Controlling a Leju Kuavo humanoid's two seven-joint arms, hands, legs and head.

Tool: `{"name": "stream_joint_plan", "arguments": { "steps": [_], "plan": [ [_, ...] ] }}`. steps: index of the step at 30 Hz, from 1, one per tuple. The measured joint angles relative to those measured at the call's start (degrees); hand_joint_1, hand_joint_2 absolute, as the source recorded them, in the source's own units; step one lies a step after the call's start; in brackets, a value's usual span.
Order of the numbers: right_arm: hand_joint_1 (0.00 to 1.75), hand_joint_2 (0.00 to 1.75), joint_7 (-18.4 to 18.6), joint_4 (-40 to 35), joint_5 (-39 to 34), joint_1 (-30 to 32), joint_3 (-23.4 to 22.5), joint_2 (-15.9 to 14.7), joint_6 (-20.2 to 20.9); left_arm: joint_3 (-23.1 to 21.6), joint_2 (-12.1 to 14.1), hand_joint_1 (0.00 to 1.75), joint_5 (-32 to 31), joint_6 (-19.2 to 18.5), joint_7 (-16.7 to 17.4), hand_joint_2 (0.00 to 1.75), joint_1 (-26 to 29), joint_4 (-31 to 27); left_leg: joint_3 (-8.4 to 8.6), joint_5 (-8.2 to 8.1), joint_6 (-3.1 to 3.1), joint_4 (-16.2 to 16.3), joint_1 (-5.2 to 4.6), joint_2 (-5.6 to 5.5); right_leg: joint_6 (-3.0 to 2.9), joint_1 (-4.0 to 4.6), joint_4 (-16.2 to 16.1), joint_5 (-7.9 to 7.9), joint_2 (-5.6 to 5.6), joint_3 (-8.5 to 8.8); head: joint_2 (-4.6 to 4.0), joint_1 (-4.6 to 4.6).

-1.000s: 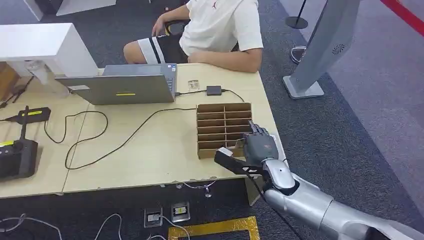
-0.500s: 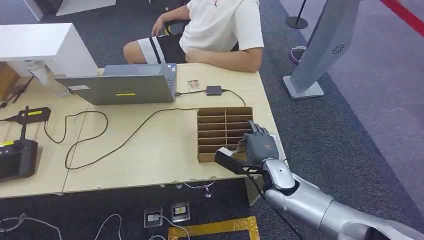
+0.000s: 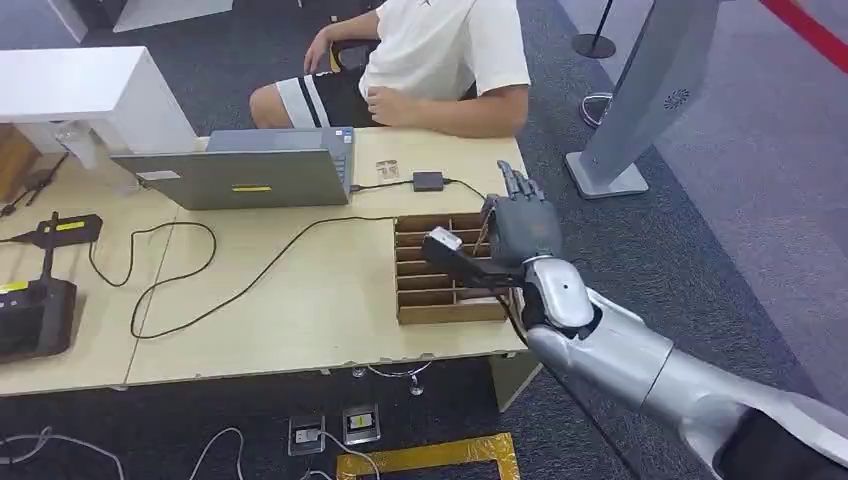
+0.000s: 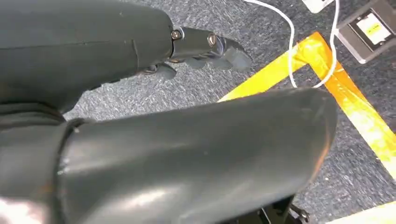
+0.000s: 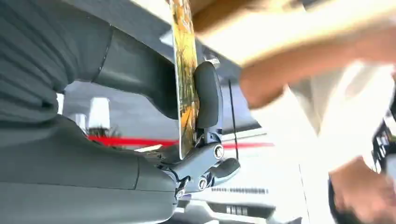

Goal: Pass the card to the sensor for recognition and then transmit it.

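Fingers (image 5: 208, 93) of the right hand (image 3: 520, 225) pinch the card (image 5: 186, 79) against the thick thumb, so the card stands edge-on in the right wrist view, a thin yellow-patterned sheet clamped flat on both faces. That grip probably leaves most of the card's face free for a reader. In the head view the hand sits right of centre, raised over the far end of the cardboard divider box (image 3: 440, 270), with the card no more than a thin sliver at the hand.

By size, the light wooden worktop (image 3: 300, 290) fills the left and centre of the head frame. A person in a white shirt (image 3: 440, 50) sits at its far edge, top centre, forearm resting on the wood, likely placed to receive the card. An open grey laptop (image 3: 240, 170) stands in the upper left part, its cable (image 3: 250, 270) looping across the middle. The divider box lies at centre right, its compartments seemingly meant for sorted cards. Smallest is a dark adapter (image 3: 428, 181) on a lead just beyond the box; the hand hangs near it but apart.

The left hand (image 4: 205, 49) hangs over carpet and yellow floor tape, fingers extended, holding nothing
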Motion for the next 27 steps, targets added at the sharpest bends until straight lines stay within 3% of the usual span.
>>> {"name": "stream_joint_plan", "arguments": {
  "steps": [5,13,27],
  "plan": [
    [1.71,1.75,1.46,-1.43,-0.23,-6.47,-0.11,0.75,1.45,0.0,0.0,0.0,0.24,0.0,0.0,0.0,-0.07,-0.28,0.01,0.0,0.0,0.0,0.0,0.0,0.0,0.0,0.0,0.0,-0.01,-0.02,0.0,-0.02],
    [1.69,1.75,2.7,-1.7,-1.39,-11.89,1.48,2.52,5.58,-0.48,0.04,0.0,2.86,0.0,0.0,0.0,-0.5,-0.42,0.0,0.0,0.0,0.0,0.0,0.0,0.0,0.0,0.0,0.0,0.0,-0.02,0.0,0.0],
    [1.69,1.75,3.62,4.23,-0.1,-16.04,6.55,7.05,8.7,-2.36,0.5,0.0,5.27,0.0,0.0,0.0,-1.42,-0.28,-0.01,0.0,-0.01,0.0,0.01,-0.07,0.0,0.0,0.0,-0.01,-0.03,-0.01,0.0,-0.02]
  ]
}}
